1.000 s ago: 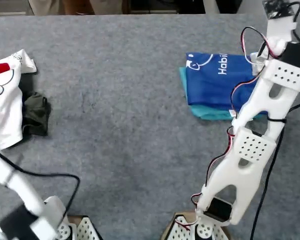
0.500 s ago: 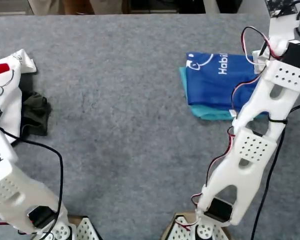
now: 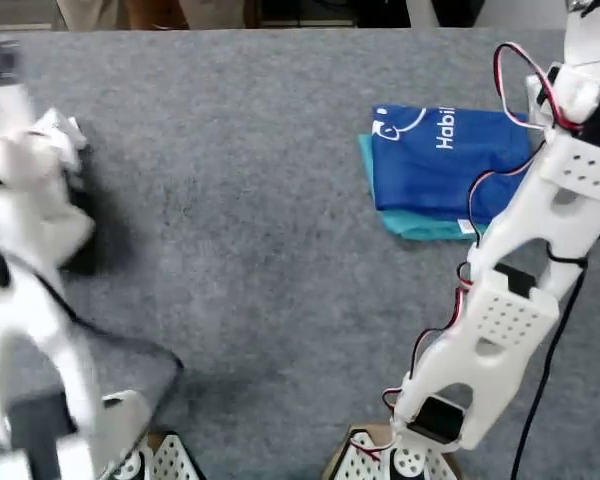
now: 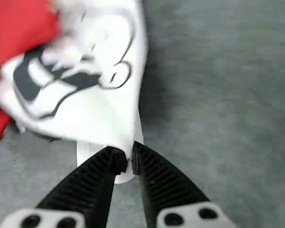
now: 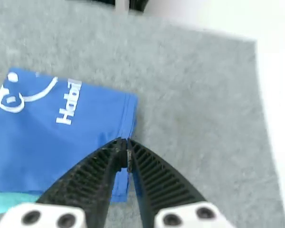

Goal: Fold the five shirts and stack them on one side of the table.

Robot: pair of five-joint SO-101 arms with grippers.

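White shirt (image 4: 99,95) lies at the left edge, where the left gripper (image 4: 126,161), jaws closed, has pinched it and holds part of it up; the right gripper (image 5: 124,154), closed too, hovers over the blue shirt (image 3: 440,160).

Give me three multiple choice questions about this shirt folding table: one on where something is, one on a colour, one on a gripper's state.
1. The blue shirt lies:
A in a box
B on the teal shirt
C over a chair

2. The unfolded shirt by the left gripper is mainly:
A green
B yellow
C white

3. The right gripper has its fingers:
A closed together
B wide open
C around a cup

Answers:
B, a teal edge shows beneath the blue.
C, the fabric is white with a black print.
A, the tips meet with no gap.
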